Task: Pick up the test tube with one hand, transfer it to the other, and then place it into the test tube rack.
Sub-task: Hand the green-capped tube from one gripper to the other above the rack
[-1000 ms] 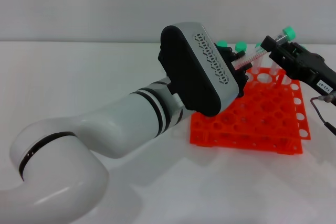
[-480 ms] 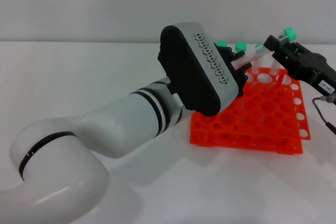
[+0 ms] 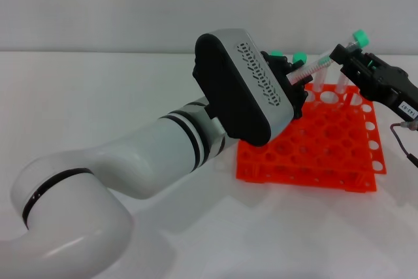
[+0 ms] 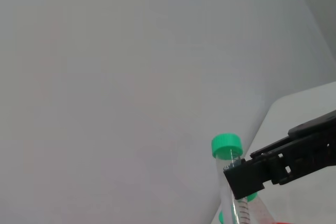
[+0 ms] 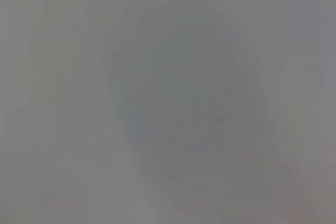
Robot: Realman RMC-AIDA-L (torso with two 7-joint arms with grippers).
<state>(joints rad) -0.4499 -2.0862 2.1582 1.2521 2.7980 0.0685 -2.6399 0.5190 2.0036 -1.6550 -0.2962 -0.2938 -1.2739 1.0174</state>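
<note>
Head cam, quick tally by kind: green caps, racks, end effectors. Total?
Green caps: 5, one on the test tube spanning both end effectors, two behind the left end effector, one seen through the held tube, one partly behind the right end effector
Orange test tube rack: 1
End effectors: 2, left end effector and right end effector
Total: 8; anything behind the left arm is hidden.

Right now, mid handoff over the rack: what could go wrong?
1. Both tools hold the test tube: left tool at its lower end, right tool just under the green cap. If either pulls before the other lets go, the tube may twist or slip.
2. It hangs tilted over the test tube rack; dropped, it could knock the capped tubes already standing there.
</note>
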